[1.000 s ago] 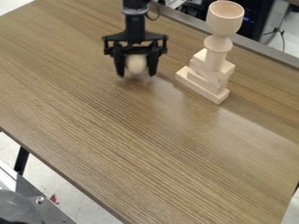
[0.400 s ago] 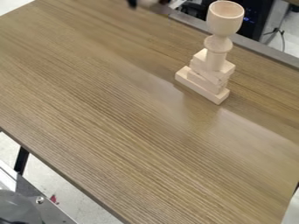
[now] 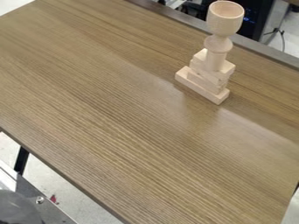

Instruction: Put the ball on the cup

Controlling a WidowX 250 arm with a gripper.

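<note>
Cup: one wooden cup (image 3: 225, 19) is standing upright, high above the table's far right part, its mouth facing up; its pale inner wall is showing, but what is lying at its bottom I cannot tell.
Pedestal: one turned wooden pedestal (image 3: 215, 59), with a rounded knob, is holding the cup up.
Blocks: at least three wooden blocks (image 3: 198, 87) are supporting the pedestal, stacked at differing angles, the lowest long one resting on the table.
Ball: where it is sitting, I cannot tell.
Gripper: whether it is standing apart, pressing together or clamping something, I cannot tell.
Table: one wood-grained table (image 3: 128, 127) is carrying the stack.
Lower left: one screw (image 3: 39, 200) is sitting in a metal plate (image 3: 29, 188).
Upper right: one thin cable (image 3: 283, 39) is hanging.
</note>
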